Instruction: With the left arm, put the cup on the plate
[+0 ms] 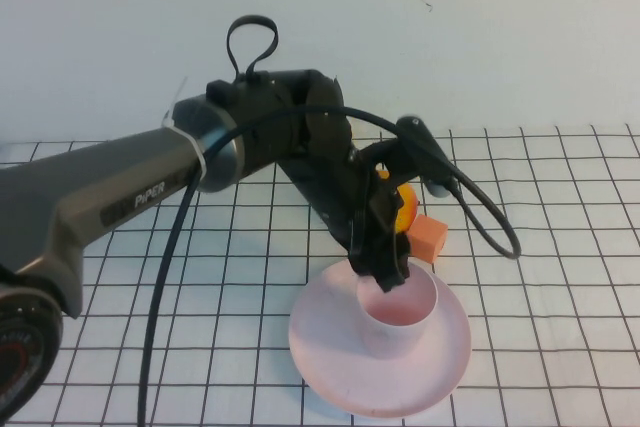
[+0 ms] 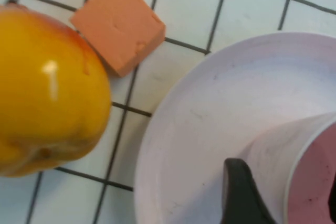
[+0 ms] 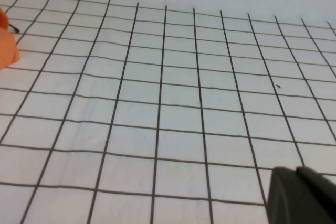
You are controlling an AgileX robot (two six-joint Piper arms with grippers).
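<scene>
Cup stands upright on plate, on the gridded bench. Left tool at the cup's far rim, one finger outside the wall; whether it grips or has parted, cannot tell. Orange fruit and orange block just beyond plate. Right tool barely shows; state unclear.

Cup and plate: matt pale pink plastic, smooth, faint scuffs. Orange fruit: glossy, waxy skin. Orange block: matt, slightly pitted, foam-like. Counter: white gridded sheet, slightly wrinkled. Left arm: satin dark grey casing.
</scene>
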